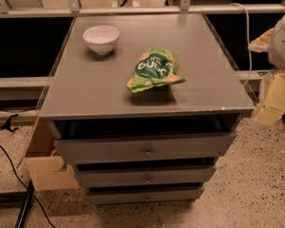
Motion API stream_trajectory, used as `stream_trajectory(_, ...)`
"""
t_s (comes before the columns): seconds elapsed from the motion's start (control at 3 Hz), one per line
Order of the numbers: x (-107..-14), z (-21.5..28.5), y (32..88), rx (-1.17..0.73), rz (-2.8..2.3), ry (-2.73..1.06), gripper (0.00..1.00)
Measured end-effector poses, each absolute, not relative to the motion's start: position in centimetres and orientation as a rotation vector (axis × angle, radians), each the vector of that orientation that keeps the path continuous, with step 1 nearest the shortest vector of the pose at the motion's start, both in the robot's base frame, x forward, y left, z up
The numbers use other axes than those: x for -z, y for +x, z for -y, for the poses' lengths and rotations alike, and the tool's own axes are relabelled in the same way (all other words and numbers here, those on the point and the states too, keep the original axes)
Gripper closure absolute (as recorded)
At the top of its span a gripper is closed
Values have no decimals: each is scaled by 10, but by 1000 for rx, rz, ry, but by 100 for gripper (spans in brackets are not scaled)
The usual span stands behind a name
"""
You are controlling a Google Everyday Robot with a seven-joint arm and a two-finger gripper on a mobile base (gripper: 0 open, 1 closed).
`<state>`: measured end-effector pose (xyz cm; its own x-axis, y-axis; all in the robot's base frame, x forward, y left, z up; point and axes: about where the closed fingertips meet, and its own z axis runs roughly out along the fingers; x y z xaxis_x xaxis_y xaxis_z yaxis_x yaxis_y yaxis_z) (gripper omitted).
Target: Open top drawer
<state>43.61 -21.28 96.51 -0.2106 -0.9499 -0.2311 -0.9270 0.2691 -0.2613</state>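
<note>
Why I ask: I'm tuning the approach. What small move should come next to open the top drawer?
Probably bring the hand in and down toward the knob at the middle of the top drawer. The hand hangs off the right side of the cabinet, well apart from the drawer front, so it cannot pull anything yet.

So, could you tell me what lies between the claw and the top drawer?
Only the cabinet's front right corner; the claw hangs at the camera view's right edge, apart from the top drawer.
</note>
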Motion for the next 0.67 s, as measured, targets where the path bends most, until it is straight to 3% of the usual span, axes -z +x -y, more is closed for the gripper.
stream_trajectory(0.67,-907,213,432,48,-2172,-1726,0)
